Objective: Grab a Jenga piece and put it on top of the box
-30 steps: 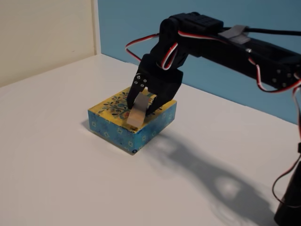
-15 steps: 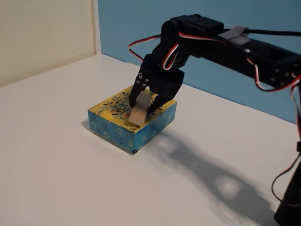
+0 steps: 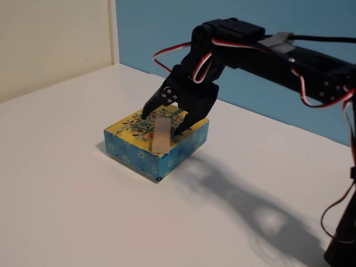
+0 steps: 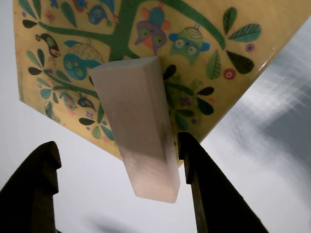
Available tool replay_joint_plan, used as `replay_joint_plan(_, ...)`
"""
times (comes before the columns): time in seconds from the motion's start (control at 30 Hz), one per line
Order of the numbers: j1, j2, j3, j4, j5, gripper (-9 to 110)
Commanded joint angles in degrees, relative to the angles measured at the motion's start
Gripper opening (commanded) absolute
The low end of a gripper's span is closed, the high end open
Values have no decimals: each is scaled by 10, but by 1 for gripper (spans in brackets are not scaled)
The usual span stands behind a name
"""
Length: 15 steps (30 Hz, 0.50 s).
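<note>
The box [image 3: 135, 146] sits on the white table; it has a yellow tree-patterned top and blue sides. The Jenga piece [image 3: 161, 137], a plain light-tan block, lies on the box's top, with one end reaching past the box's near edge. My gripper [image 3: 162, 124] hangs just over the box, open, with one black finger on each side of the block. In the wrist view the block [image 4: 138, 126] lies across the yellow top [image 4: 243, 58]. There the gripper [image 4: 118, 143] straddles it: the right finger [image 4: 204, 184] is close beside the block and the left finger [image 4: 34, 184] stands well apart.
The white table [image 3: 72, 189] spreads around the box. A cream wall [image 3: 50, 39] and a blue wall [image 3: 150, 28] stand behind it. The arm's shadow falls on the table to the right of the box. The arm with its red and white cables [image 3: 311, 89] reaches in from the right.
</note>
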Motion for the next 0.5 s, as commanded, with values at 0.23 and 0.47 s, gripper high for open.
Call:
replay_joint_plan(0.23, 6, 21, -24, -3, -1, 33)
replay_joint_plan(0.47, 17, 39, -20, 16, 2, 33)
